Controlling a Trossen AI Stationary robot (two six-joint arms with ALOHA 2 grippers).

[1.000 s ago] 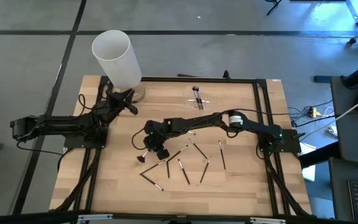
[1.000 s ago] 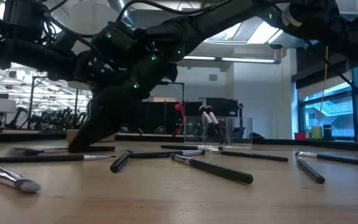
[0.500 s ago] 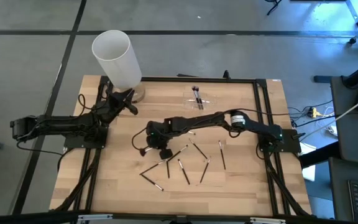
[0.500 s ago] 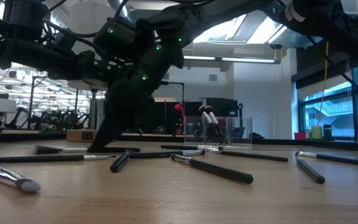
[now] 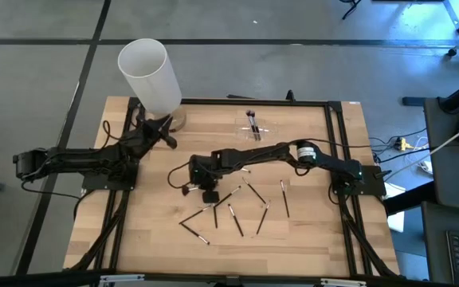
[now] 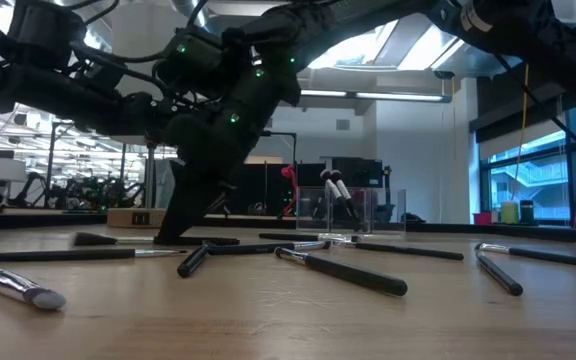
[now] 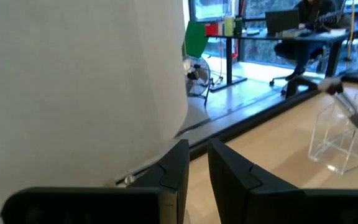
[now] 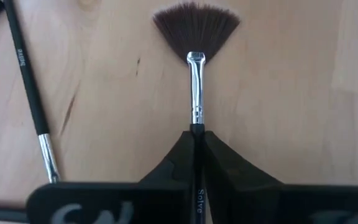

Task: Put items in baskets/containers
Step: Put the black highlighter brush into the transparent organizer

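Note:
My right gripper (image 5: pixel 201 188) reaches to the table's middle left and is shut on the fan brush (image 8: pixel 196 74), whose brownish fanned head (image 5: pixel 186 190) points toward the table's left. Several black-handled brushes (image 5: pixel 231 209) lie flat on the wood nearer the table's near edge. The clear organizer (image 5: pixel 255 127) stands near the far edge with two brushes (image 6: pixel 336 188) leaning in it. My left gripper (image 7: pixel 197 169) waits beside the white cylinder (image 5: pixel 151 73), fingers a narrow gap apart, holding nothing. My right gripper pinches the fan brush's black handle (image 8: pixel 196 132) just behind the silver ferrule, between its two fingers (image 8: pixel 173 158). The fingers slant down from the table's right, lying roughly along the brush. The head (image 6: pixel 93 239) stays at table height; whether it is lifted clear I cannot tell.
The tall white cylinder stands at the far left corner, close to my left gripper. Loose brushes (image 6: pixel 340 270) are scattered between the right gripper and the near edge. Bare wood lies along the near left part of the table (image 5: pixel 146 231). Black frame rails (image 5: pixel 337 143) run along the sides.
My right gripper has moved a little toward the far edge and slightly right. The fan brush has gone with it: its head has slid toward the far edge and swung so that the brush lies more across the table.

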